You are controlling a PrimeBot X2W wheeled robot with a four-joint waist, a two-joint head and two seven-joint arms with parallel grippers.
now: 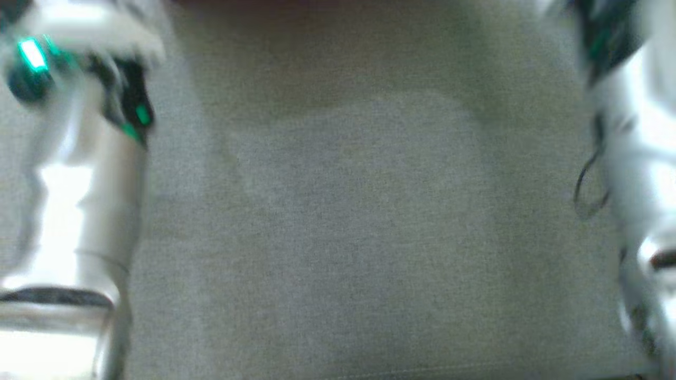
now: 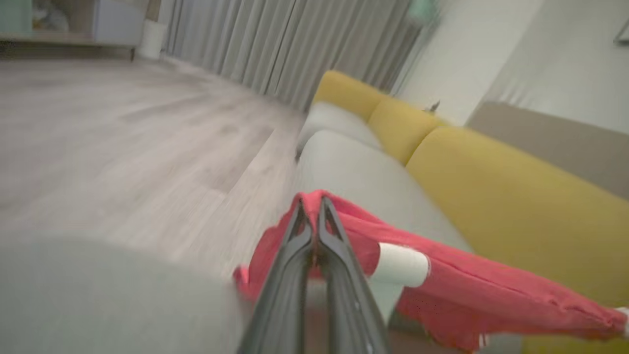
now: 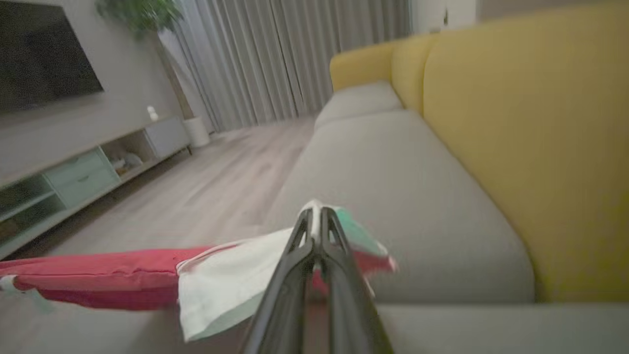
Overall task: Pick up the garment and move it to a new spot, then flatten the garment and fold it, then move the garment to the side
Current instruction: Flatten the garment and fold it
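The garment (image 2: 457, 290) is red cloth with white and pale green parts, stretched in the air above the grey sofa seat. In the left wrist view my left gripper (image 2: 312, 209) is shut on a red edge of it, and the cloth runs off to the right past a white patch (image 2: 400, 265). In the right wrist view my right gripper (image 3: 317, 214) is shut on the garment's (image 3: 98, 278) white and green end, with the red part trailing left. The blurred head view has pale forearms (image 1: 79, 211) at both sides over grey sofa fabric (image 1: 359, 221).
The sofa has grey seat cushions (image 3: 393, 172) and a yellow backrest (image 3: 535, 123). Wooden floor (image 2: 123, 137) lies before it, with grey curtains (image 2: 285, 44) beyond. A low TV cabinet (image 3: 83, 177) and a dark screen (image 3: 44, 54) stand across the room.
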